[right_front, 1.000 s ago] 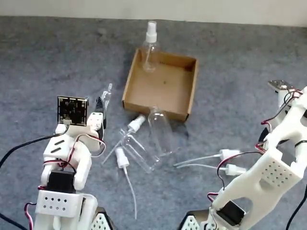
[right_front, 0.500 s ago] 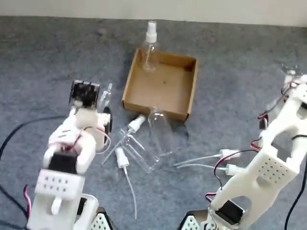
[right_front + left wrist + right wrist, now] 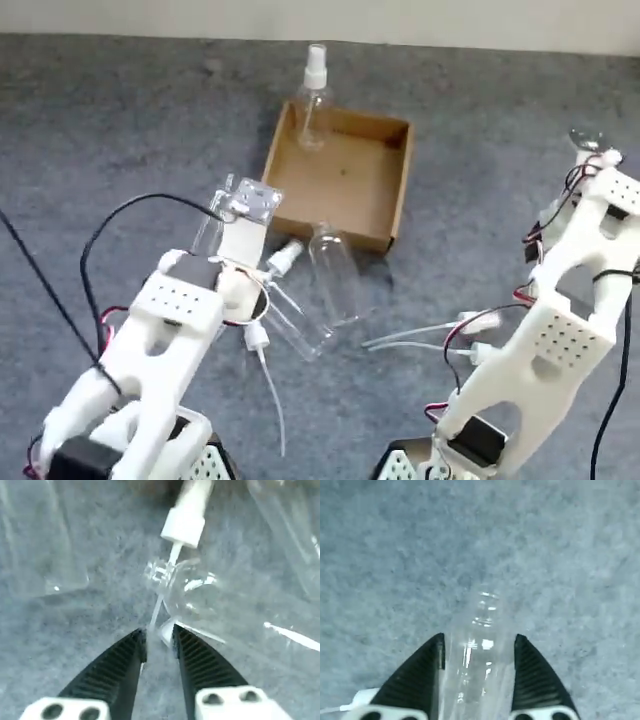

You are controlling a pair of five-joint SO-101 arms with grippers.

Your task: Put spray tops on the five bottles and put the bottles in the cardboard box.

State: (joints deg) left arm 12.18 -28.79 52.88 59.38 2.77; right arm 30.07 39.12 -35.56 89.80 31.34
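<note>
the table [image 3: 120, 110] has a grey, carpet-like cover. the cardboard box [image 3: 338, 180] lies open on it. at the far wall of the box stands a capped bottle [image 3: 313, 95]; i cannot tell if it is inside or just behind. a bare bottle [image 3: 337, 272] lies touching the box wall that faces the arms. beside it, more to the left of the box, lies a second bottle [image 3: 295, 320] with a spray top [image 3: 285, 257] whose tube only crosses its neck, and a loose spray top [image 3: 258, 345] with a long tube. right of the box, well apart from it, lie a third spray top [image 3: 478, 321] and a fourth spray top [image 3: 485, 352], close together.
</note>
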